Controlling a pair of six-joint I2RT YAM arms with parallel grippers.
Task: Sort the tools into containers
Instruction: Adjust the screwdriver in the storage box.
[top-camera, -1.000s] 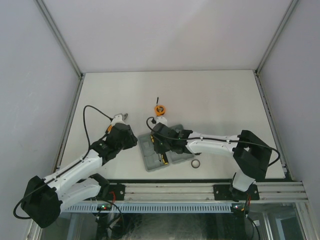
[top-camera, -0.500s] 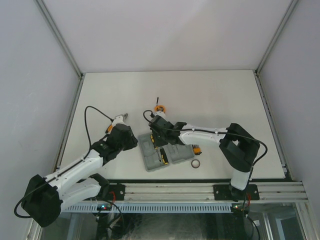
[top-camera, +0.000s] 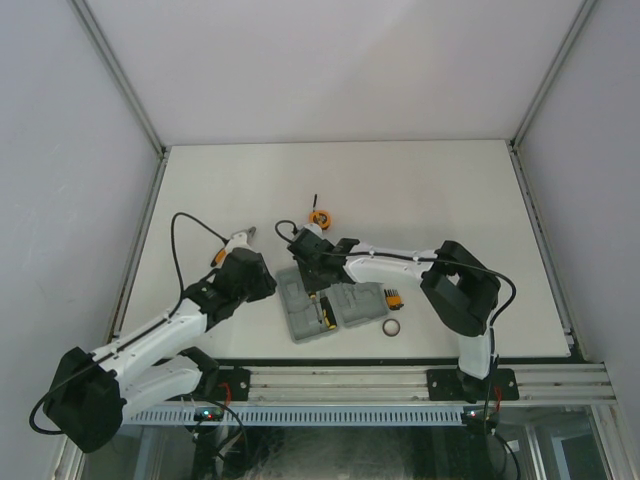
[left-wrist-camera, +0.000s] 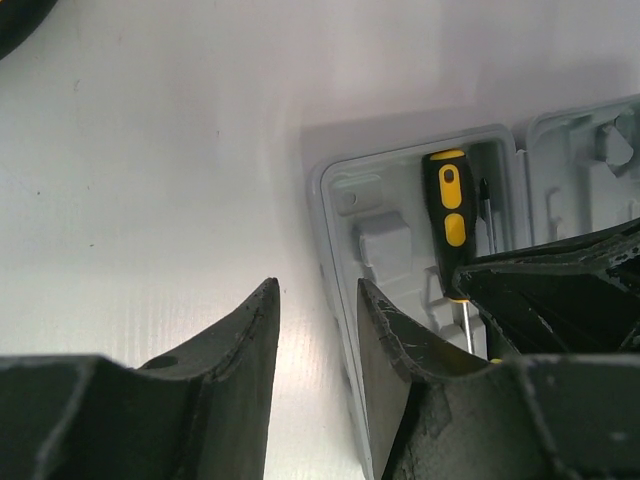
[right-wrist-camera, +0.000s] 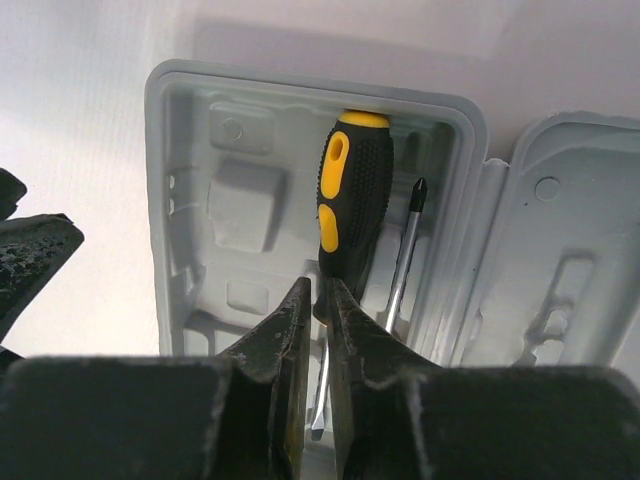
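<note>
Screwdriver (right-wrist-camera: 355, 180): black handle, yellow inlays.

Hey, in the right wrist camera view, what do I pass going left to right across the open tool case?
The case's left half, raised moulded block, black-and-yellow screwdriver, slim cross-tip shaft, hinge, case's right half.

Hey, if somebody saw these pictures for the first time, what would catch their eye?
The yellow-and-black screwdriver lying in the left half of the open grey tool case, with the right gripper pinching the base of its handle. Next, the orange tape measure on the white table beyond the case, and the left gripper hovering open beside the case.
</note>
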